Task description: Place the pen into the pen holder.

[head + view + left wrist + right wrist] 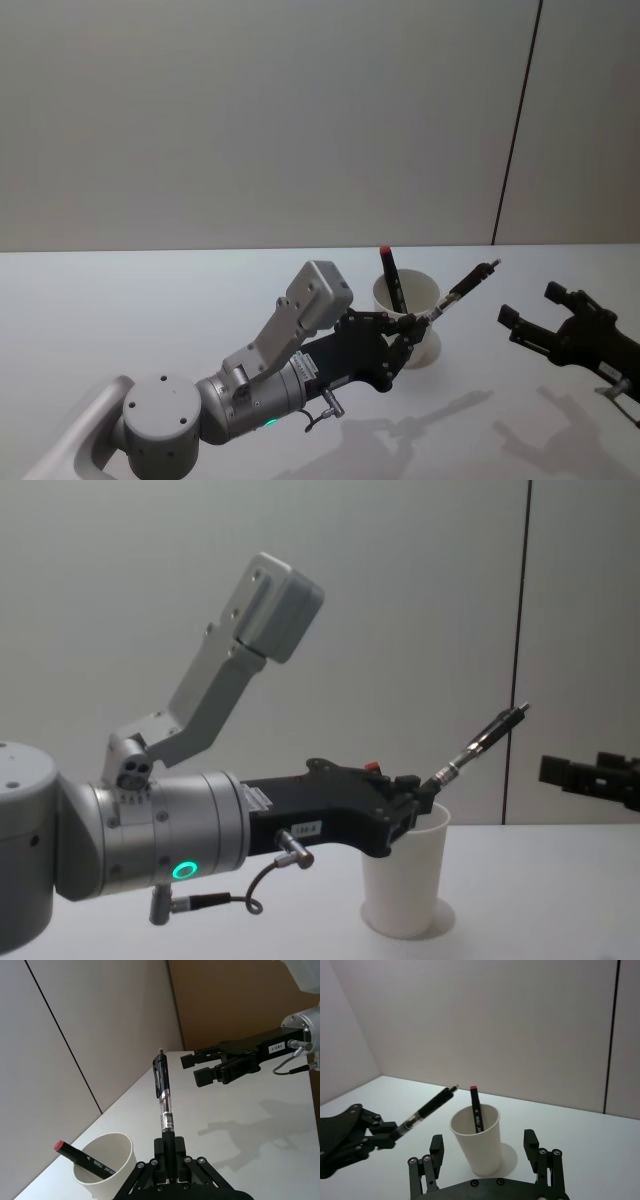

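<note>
A plain white paper cup, the pen holder [423, 347] [405, 880] [477, 1147], stands on the white table with a black, red-capped marker [392, 280] [476, 1114] leaning inside it. My left gripper [412, 325] [169, 1152] [420, 795] is shut on the lower end of a black and clear pen [465, 285] [164, 1095] [480, 742] [427, 1107]. The pen slants up and to the right over the cup's rim. My right gripper [532, 305] [483, 1138] [200, 1067] hovers open to the right of the cup, holding nothing.
The white table [120, 310] runs back to a plain grey wall with a dark vertical seam [515, 120]. My left arm's bulky wrist and elbow [150, 830] lie low across the table's near left. Bare table lies between cup and right gripper.
</note>
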